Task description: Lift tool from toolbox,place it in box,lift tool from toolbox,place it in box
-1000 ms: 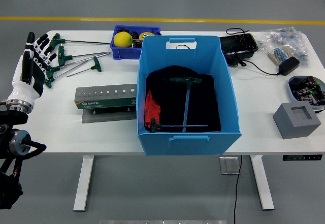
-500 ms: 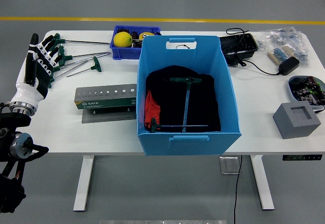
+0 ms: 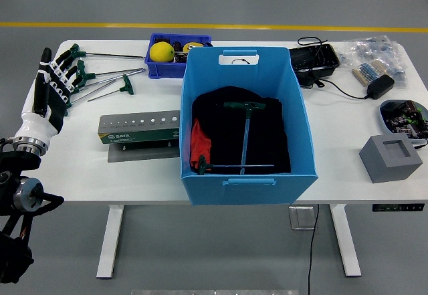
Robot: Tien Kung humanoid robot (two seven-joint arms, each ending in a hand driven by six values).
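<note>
My left hand (image 3: pixel 52 84) hovers at the table's far left with its fingers spread and holding nothing. It overlaps the green handles of several T-handle wrenches (image 3: pixel 107 81) lying on the table there. A grey tool holder (image 3: pixel 139 129) stands to the right of the hand. The big blue box (image 3: pixel 247 181) sits mid-table, lined with black cloth. Two green-handled T-wrenches lie in it, one pointing away from me (image 3: pixel 245 134) and one crosswise near the front (image 3: pixel 234 168). The right arm does not show.
A small blue bin (image 3: pixel 175 66) with a yellow ball (image 3: pixel 162 51) stands behind the box. At the right are a black tray (image 3: pixel 314 59), a power adapter (image 3: pixel 379 85) with cable, a plastic bag of parts (image 3: pixel 374 57) and a grey block (image 3: pixel 391 158).
My left hand has shifted slightly to the right, closer over the wrench handles. Nothing else has moved.
</note>
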